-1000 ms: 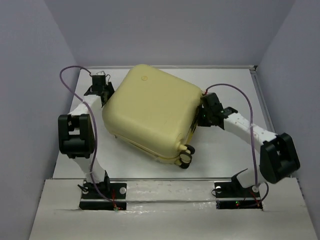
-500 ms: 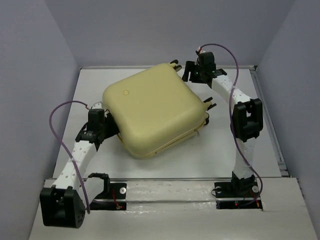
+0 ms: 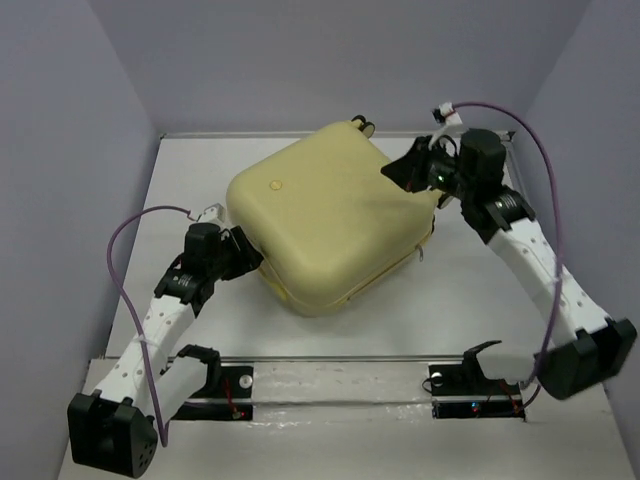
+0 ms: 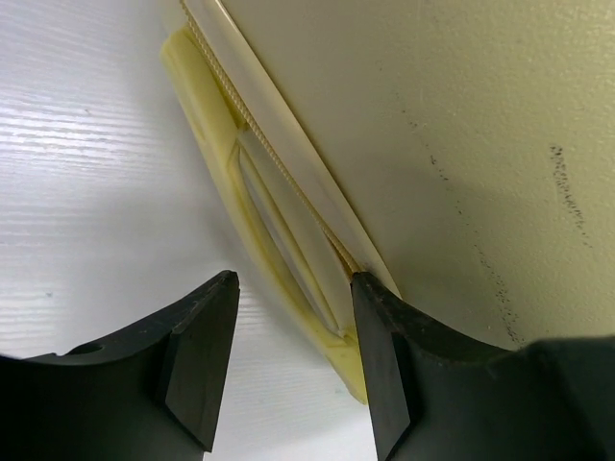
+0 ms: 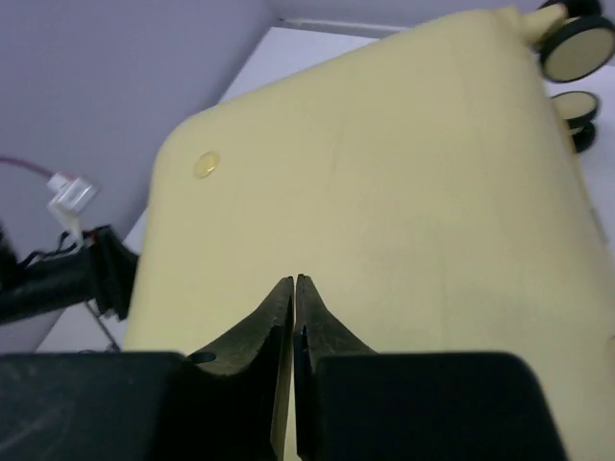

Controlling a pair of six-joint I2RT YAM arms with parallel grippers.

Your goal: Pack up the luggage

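Luggage (image 3: 330, 220), a pale yellow hard-shell suitcase, is lying flat and closed on the white table (image 3: 480, 290). It is turned cornerwise, with its caster wheels (image 3: 358, 124) pointing to the far side. Its zipper seam (image 4: 288, 182) is running along the near-left side. There the left gripper (image 4: 293, 283) is standing with its claw wide, one finger close against the upper shell and the lower rim lying between the two. It is holding nothing. The right gripper (image 5: 294, 283) is reaching over the far-right corner of the lid with its claw pressed together and empty; whether it is touching the lid is not clear. The main risk is probably sliding. The shell is smooth and rounded, so a push from the left finger may be turning the whole case on the table instead of working the seam. The closed right fingertips may also be slipping off the lid.
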